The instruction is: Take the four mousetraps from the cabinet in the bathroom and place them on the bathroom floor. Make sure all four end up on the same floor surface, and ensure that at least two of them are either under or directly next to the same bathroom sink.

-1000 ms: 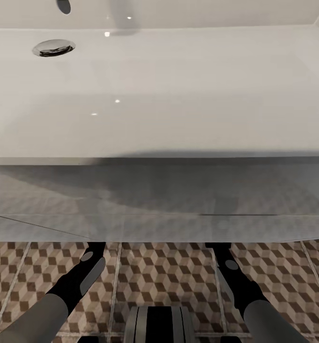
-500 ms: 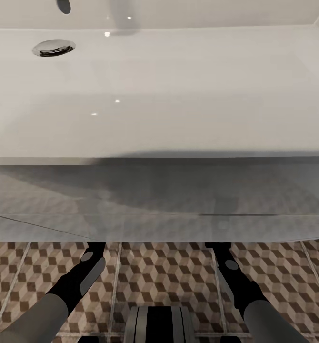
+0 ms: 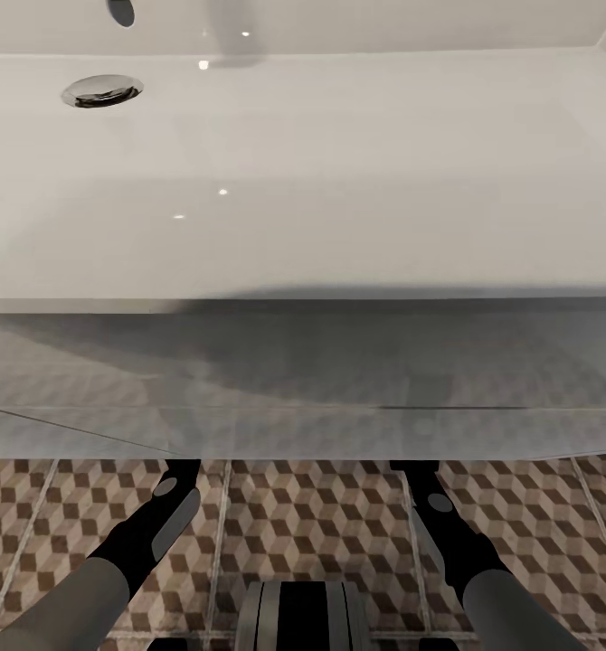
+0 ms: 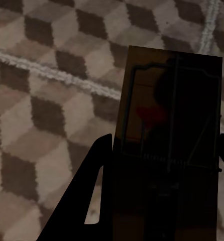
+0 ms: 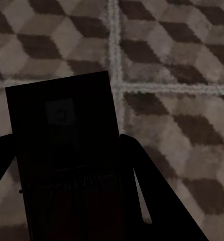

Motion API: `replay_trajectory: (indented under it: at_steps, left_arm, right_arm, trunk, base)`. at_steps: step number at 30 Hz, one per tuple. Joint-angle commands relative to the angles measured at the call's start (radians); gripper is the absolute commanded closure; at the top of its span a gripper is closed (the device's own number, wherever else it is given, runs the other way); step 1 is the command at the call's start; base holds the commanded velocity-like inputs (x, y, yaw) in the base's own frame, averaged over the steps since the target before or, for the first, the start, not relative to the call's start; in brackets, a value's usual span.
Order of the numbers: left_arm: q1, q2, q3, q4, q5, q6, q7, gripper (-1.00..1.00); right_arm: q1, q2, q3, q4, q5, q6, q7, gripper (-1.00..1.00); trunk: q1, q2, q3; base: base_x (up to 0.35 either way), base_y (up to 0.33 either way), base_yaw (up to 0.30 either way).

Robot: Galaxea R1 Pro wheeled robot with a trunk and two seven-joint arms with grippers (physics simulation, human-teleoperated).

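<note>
Nothing has shifted across the last second in the head view: the white sink point(image 3: 303, 181) with its drain point(image 3: 101, 90) near its far-left corner, and both arms reaching down under its front edge, sit exactly as before, so the robot seems paused rather than lowering. The left gripper point(image 4: 157, 201) is clamped on a mousetrap point(image 4: 167, 140), its wire frame and red catch facing the camera, hanging over the bathroom floor point(image 4: 41, 100) with a grout line crossing beneath. The right gripper point(image 5: 67, 201) likewise grips a second mousetrap point(image 5: 62, 130), dark and shadowed, above the same tiles. Judging from this, two traps are poised beneath the sink, awaiting release.
</note>
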Motion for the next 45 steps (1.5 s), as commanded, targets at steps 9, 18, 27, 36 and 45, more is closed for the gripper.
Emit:
replay_trajectory:
  at_steps: [9,18,27,36,45]
  left_arm:
    - [-0.001,0.002,-0.009,0.0,0.008,-0.006,0.011,1.0]
    - [-0.001,0.002,-0.009,-0.001,0.008,-0.006,0.011,1.0]
    - [-0.001,0.002,-0.009,-0.002,0.008,-0.006,0.012,1.0]
    - [-0.002,0.003,-0.008,0.0,0.007,-0.006,0.013,1.0]
    - [-0.001,0.004,-0.006,0.001,0.006,-0.011,0.011,1.0]
  right_arm:
    - [-0.001,0.001,0.001,0.001,0.002,-0.003,-0.003,1.0]
    - [0.0,0.001,0.001,0.001,0.002,-0.003,-0.002,1.0]
    - [0.0,0.0,0.0,0.001,0.001,-0.001,-0.003,1.0]
    - [-0.001,0.0,0.0,0.002,-0.002,-0.001,-0.004,1.0]
    - [-0.001,-0.001,-0.001,0.001,0.0,-0.001,-0.005,1.0]
  trunk:
    - [0.0,0.0,-0.001]
    - [0.0,0.0,-0.001]
    - [0.0,0.0,-0.001]
    - [0.0,0.0,-0.001]
    - [0.0,0.0,-0.001]
  base:
    - [0.0,0.0,0.0]
    - [0.0,0.0,0.0]
    - [0.0,0.0,0.0]
    - [0.0,0.0,0.0]
    - [0.0,0.0,0.0]
